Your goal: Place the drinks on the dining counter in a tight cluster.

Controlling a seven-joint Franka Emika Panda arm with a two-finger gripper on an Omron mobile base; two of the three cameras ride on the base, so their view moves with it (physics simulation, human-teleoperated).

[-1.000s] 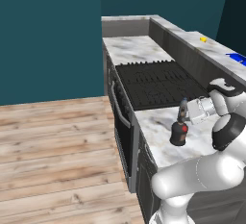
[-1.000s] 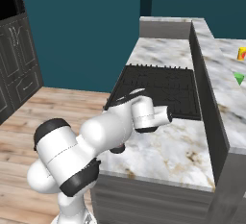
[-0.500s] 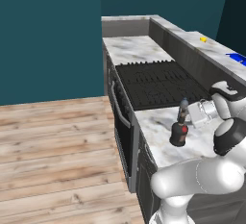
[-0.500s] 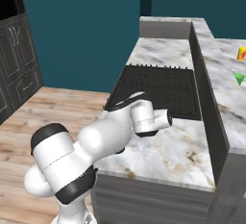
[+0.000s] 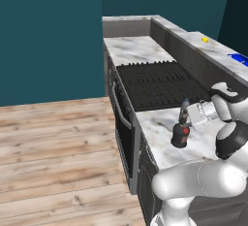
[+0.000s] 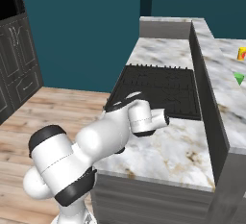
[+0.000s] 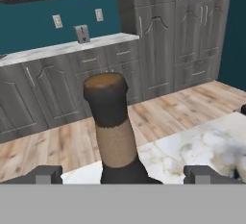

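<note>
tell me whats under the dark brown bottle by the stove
The dark brown bottle stands upright on the marble worktop, beside the black stove. The open gripper flanks its neck. Its base hides the patch of marble right beneath it.

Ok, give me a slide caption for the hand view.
Open gripper straddling the neck of the dark brown bottle on the marble worktop, not yet closed.

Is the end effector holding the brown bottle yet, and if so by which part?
Nothing is held. The end effector is open, its fingers standing apart on either side of the brown bottle's neck without touching it.
</note>
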